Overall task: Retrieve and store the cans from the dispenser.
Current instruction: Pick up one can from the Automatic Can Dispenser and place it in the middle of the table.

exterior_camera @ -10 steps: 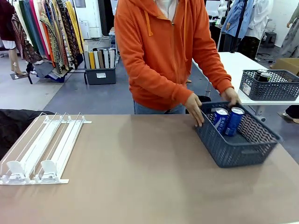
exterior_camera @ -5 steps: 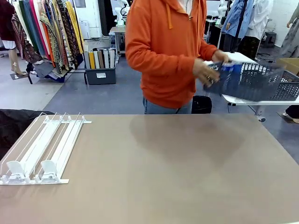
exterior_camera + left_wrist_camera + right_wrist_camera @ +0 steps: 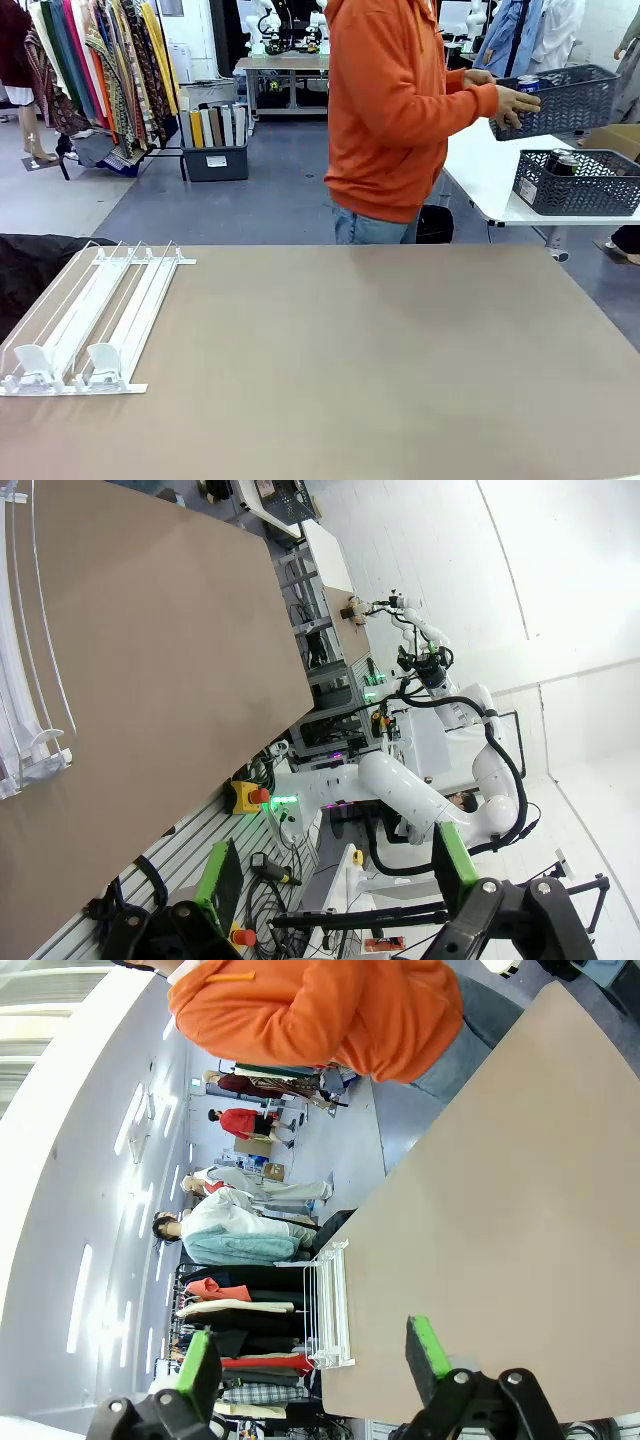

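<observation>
Gone from the brown worktop (image 3: 380, 360) is the dark grey-blue lattice basket (image 3: 560, 100) — the person's hands (image 3: 515, 103) now carry it, blue cans (image 3: 528, 83) inside, toward a far table. The white-and-clear rail dispenser (image 3: 90, 320) sits emptied at the worktop's left edge. Both the left gripper (image 3: 335, 880) and right gripper (image 3: 315, 1355) hang with jaws apart, holding nothing. Risk — a tilted basket could tip the cans out.

Front faces across table (image 3: 350, 360); rolled wrist views apparently share it.

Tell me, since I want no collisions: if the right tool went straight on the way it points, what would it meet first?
Probably the brown table: it lies ahead between the open right tool's fingers. The dispenser sits off to one side. Depth is hard to judge.
</observation>
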Tool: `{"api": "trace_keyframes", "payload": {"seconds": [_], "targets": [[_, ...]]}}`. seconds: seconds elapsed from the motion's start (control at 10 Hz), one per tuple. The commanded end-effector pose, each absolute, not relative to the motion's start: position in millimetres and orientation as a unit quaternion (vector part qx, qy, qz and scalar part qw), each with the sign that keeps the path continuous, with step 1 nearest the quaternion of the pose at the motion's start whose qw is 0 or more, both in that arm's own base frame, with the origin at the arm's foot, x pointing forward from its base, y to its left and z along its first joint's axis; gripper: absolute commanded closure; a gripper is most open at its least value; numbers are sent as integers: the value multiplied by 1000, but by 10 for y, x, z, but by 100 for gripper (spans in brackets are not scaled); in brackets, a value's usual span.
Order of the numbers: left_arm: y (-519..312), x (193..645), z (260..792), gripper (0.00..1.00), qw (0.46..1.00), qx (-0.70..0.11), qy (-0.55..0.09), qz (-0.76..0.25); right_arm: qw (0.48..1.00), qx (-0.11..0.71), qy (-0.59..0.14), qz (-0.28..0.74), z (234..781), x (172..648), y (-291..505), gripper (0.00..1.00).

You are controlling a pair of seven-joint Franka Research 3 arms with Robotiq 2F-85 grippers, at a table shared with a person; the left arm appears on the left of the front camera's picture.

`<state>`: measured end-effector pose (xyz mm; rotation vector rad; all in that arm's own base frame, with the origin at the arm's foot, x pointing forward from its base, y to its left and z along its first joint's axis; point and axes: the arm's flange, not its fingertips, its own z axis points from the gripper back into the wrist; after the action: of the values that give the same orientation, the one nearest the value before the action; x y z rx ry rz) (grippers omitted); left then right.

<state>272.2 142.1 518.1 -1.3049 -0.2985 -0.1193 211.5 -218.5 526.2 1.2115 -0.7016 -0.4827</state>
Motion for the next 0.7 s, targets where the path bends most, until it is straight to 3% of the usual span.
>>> {"api": "trace_keyframes", "payload": {"seconds": [0.0,0.6], "targets": [[1410,2726,5183,0,776,-611,-146,-61,729,560,-333,-209,5277,2133,-2179,0],[1410,2726,5183,0,776,-611,-146,-61,729,560,-333,-209,5277,2133,-2179,0]]}}
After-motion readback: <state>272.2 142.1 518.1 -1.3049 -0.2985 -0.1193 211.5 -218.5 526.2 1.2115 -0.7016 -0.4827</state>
